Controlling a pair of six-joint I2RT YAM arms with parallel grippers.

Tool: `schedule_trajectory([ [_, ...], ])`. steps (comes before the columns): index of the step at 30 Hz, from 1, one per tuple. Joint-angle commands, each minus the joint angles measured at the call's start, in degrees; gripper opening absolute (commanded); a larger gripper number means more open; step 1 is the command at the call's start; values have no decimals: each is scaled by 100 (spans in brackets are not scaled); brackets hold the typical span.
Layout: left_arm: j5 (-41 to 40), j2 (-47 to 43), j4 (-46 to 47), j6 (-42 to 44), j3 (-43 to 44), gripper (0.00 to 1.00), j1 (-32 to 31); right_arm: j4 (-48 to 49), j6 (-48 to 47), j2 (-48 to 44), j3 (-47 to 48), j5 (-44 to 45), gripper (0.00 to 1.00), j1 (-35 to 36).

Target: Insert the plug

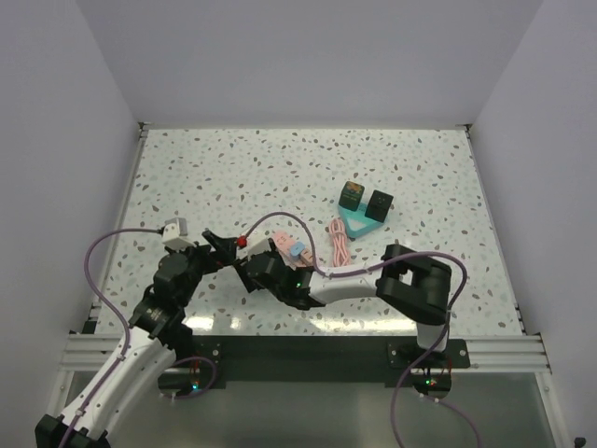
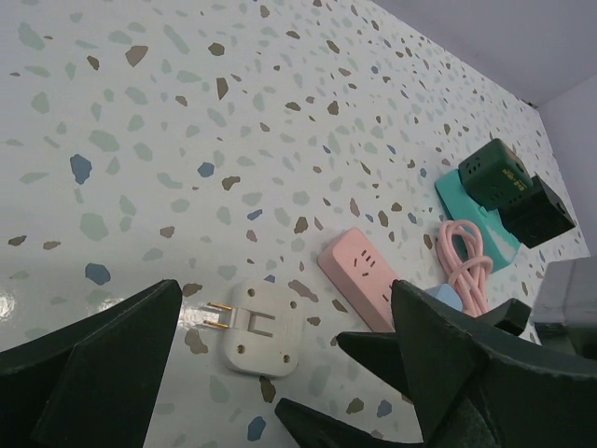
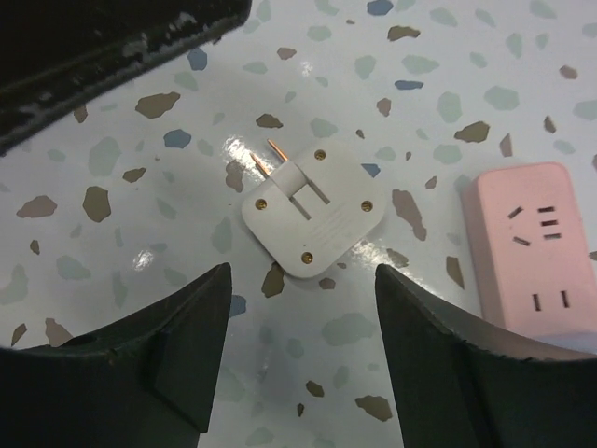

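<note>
While the plug (image 3: 308, 207) lies loose on the tabletop (image 3: 420, 56) near the pink power strip (image 3: 536, 252) — not touching it | left hand (image 2: 284, 308) wide open, empty | right hand (image 3: 300, 275) wide open too — nothing held

No legible text, plug (image 3: 308, 213) included.

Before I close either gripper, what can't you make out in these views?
Top view: the plug cannot be picked out; the left arm and right arm meet over it.
Right wrist view: the power strip is cut off by the right edge, so its socket count is unknown.
Left wrist view: the strip's near end sits behind dark gripper fingers.
All views: the plug's underside is hidden against the table.
</note>
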Motion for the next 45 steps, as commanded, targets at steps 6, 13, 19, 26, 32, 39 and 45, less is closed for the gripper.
schedule_trajectory([
  [6, -187, -286, -134, 114, 114, 100, -7, -697, 1003, 589, 872, 69, 83, -7],
  [13, -108, -207, -72, 105, 78, 100, -7, -874, 1329, 975, 1109, 140, 84, -7],
  [19, -134, -312, -169, 105, 87, 100, -7, -988, 1382, 1292, 1346, 210, 84, -7],
  [26, -169, -338, -204, 114, 96, 100, -7, -944, 1250, 1415, 1478, 263, 85, -138],
  [32, -187, -312, -178, 123, 87, 100, -7, -883, 1136, 1459, 1452, 324, 81, -244],
  [39, -161, -365, -213, 123, 96, 100, -7, -804, 1083, 1609, 1452, 394, 50, -306],
  [45, -100, -426, -204, 167, 78, 100, -7, -216, 697, 1355, 979, 149, 34, -306],
])
